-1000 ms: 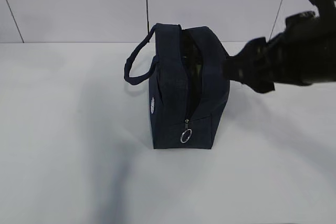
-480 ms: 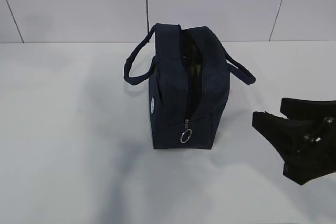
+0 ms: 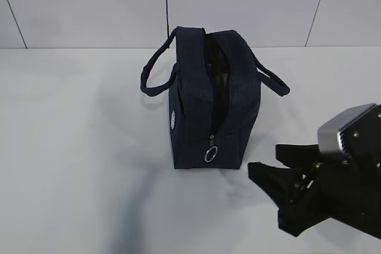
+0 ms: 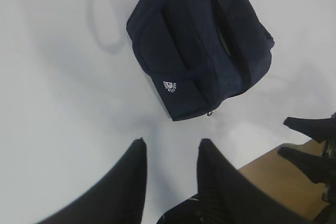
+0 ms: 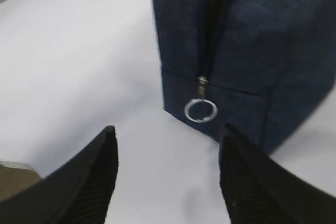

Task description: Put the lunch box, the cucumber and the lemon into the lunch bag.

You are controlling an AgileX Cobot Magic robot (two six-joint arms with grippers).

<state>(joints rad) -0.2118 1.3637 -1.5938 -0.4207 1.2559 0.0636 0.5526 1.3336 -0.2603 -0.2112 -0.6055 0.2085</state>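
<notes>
Inside lunch bag (image 3: 196, 111), perhaps something green.

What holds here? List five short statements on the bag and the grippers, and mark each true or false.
1. The bag stands upright on the table. True.
2. The bag's zipper is closed all along the top. False: the top gapes open.
3. The ring pull hangs low on the bag's end face. True.
4. The right gripper grips the ring pull. False: its jaws are open and empty, short of the bag.
5. The left gripper holds a lemon. False: nothing is between its jaws, and no lemon is in view.
</notes>
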